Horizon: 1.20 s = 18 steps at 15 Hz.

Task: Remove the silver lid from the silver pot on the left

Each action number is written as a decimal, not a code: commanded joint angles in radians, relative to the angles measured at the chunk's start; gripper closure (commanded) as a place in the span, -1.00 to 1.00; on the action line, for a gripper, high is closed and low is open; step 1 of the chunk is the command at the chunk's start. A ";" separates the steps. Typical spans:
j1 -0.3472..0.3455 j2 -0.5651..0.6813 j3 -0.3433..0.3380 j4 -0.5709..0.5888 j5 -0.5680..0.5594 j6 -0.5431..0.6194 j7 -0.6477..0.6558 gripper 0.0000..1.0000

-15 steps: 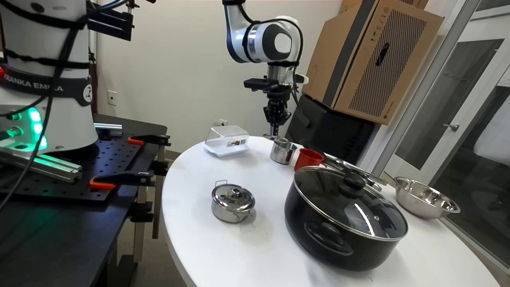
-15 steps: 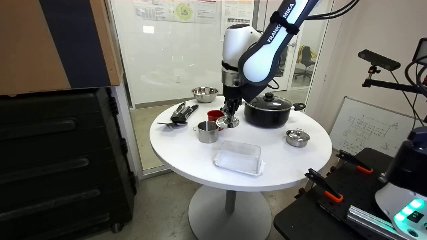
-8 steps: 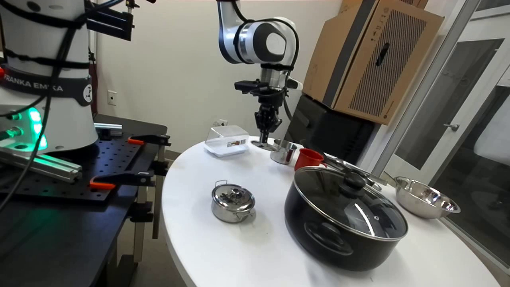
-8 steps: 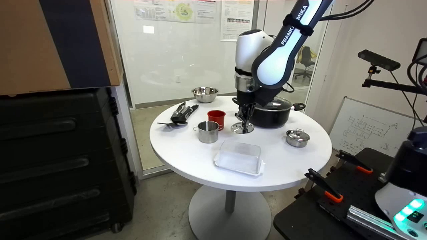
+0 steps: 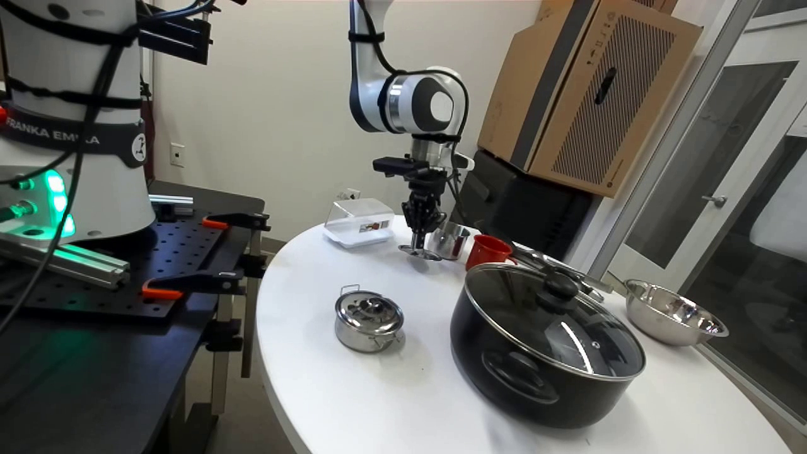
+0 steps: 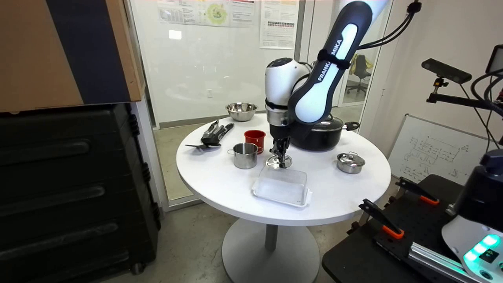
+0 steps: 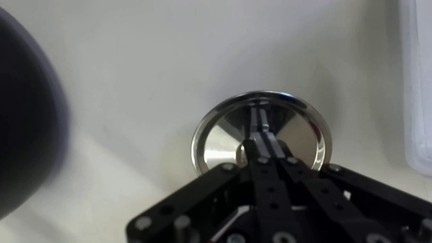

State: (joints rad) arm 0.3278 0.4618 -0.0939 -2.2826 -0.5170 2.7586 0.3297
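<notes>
The silver lid (image 7: pixel 221 145) is a round shiny disc with a knob in the wrist view. My gripper (image 7: pixel 269 143) is shut on the lid at its middle, and the fingers hide part of the knob. In both exterior views the lid (image 6: pixel 288 161) hangs roughly level, low over the white table beside the silver pot; the gap below it is hard to judge. The gripper (image 5: pixel 418 241) points straight down. The silver pot (image 6: pixel 245 158) stands upright with its top open, and the lid is apart from it. The pot also shows in an exterior view (image 5: pixel 449 242), partly behind the gripper.
A clear box (image 6: pixel 281 188) stands close to the lid. A red cup (image 6: pixel 255 137) is behind the silver pot. A big black pot (image 5: pixel 542 378) with a glass lid, a squat knobbed pot (image 5: pixel 369 321), utensils (image 6: pixel 214 135) and a silver pan (image 5: pixel 674 312) also stand on the table.
The gripper carried the lid away from beside the silver pot and red cup, then lowered it toward the table, shifting slightly back toward the pot. The pot has not moved.
</notes>
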 commanded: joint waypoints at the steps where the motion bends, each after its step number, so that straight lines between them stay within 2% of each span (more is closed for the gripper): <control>1: 0.054 0.120 -0.019 0.117 -0.006 0.016 0.009 0.99; 5: 0.066 0.169 -0.008 0.169 0.030 0.012 -0.015 0.99; 6: 0.068 0.167 -0.009 0.170 0.035 0.008 -0.015 0.47; 7: 0.070 0.165 -0.013 0.171 0.035 0.008 -0.012 0.46; 16: 0.055 0.073 0.012 0.103 0.051 0.011 -0.051 -0.83; 17: 0.058 0.052 0.009 0.093 0.046 0.010 -0.047 -0.96; 18: 0.054 0.032 0.012 0.082 0.046 0.011 -0.051 -1.00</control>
State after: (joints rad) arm 0.3846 0.5740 -0.0857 -2.1424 -0.4914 2.7603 0.3147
